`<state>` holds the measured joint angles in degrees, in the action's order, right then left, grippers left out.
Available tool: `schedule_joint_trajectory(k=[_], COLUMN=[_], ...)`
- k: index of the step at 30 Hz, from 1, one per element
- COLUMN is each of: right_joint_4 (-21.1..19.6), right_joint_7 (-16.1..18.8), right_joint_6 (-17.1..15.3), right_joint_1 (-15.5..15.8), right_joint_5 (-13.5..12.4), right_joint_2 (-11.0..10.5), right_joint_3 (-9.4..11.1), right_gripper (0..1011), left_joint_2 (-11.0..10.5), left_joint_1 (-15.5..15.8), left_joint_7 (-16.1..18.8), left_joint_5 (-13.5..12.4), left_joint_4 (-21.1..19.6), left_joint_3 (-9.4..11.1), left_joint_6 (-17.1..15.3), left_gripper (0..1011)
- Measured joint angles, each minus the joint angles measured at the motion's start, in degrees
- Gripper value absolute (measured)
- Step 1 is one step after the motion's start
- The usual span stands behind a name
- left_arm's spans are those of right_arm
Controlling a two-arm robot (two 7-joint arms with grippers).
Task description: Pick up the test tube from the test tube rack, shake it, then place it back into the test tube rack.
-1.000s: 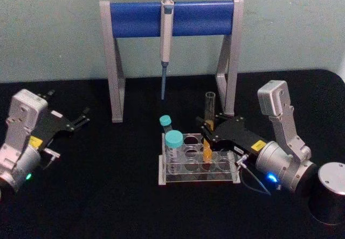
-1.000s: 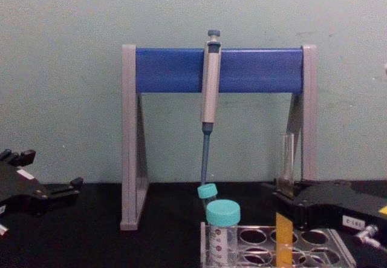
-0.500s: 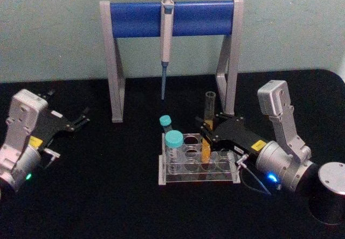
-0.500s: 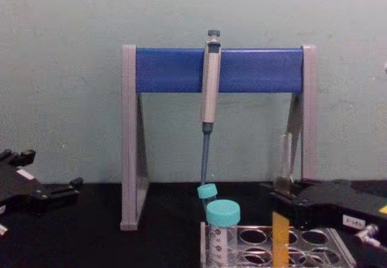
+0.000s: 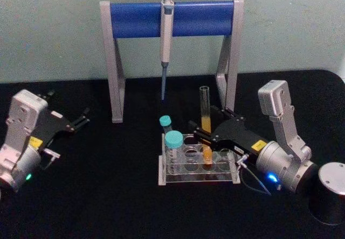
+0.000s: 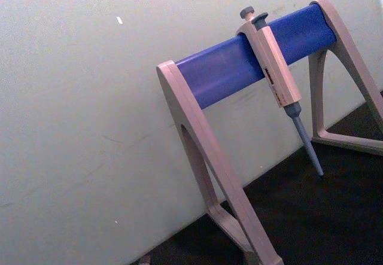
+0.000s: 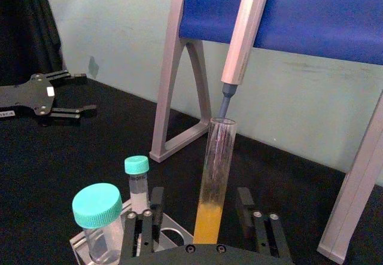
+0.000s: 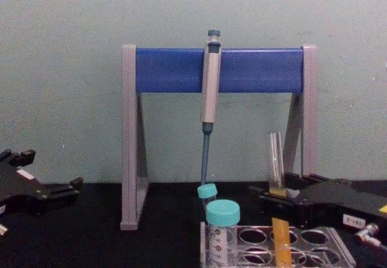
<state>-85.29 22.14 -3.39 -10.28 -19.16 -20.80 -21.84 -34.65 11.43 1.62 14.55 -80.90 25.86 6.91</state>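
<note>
Test tube (image 5: 205, 121): fragile, slick glass, light, liquid sloshes; grip mid-length.
Right gripper (image 7: 203, 214): releasing tube into test tube rack (image 5: 232, 175).
Left gripper (image 5: 81, 119): parked, fingers apart.

Black table (image 5: 118, 196) carries the clear test tube rack (image 5: 198, 166) front-centre, grey-and-blue pipette stand (image 5: 171, 55) behind it w/ feet on the table, and a dark cylinder (image 5: 330, 193) at right edge.

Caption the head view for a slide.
Right tool releases the test tube into the test tube rack; left tool idles aside.
</note>
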Motion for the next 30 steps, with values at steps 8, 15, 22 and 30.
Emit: schedule_joint_trajectory(k=[8, 15, 22, 30], right_joint_4=[0.00, 0.00, -3.14, -8.04], right_joint_7=[0.00, 0.00, 0.48, -1.98], right_joint_6=[0.02, 0.02, 1.37, 4.12], right_joint_1=[0.00, 0.00, 2.69, 8.55], right_joint_5=[-0.03, -0.03, -1.27, -2.54], right_joint_2=[0.00, 0.00, -1.50, -3.81], right_joint_3=[0.00, 0.00, 1.65, 6.10], right_gripper=[973, 1000, 1000, 1000], left_joint_2=[0.00, 0.00, 0.00, 0.00], left_joint_1=[0.00, 0.00, 0.00, 0.00], left_joint_7=[0.00, 0.00, 0.00, 0.00], left_joint_5=[0.00, 0.00, 0.00, 0.00], left_joint_4=[0.00, 0.00, 0.00, 0.00], left_joint_3=[0.00, 0.00, 0.00, 0.00], left_joint_6=[0.00, 0.00, 0.00, 0.00], left_gripper=[1001, 1001, 1001, 1001])
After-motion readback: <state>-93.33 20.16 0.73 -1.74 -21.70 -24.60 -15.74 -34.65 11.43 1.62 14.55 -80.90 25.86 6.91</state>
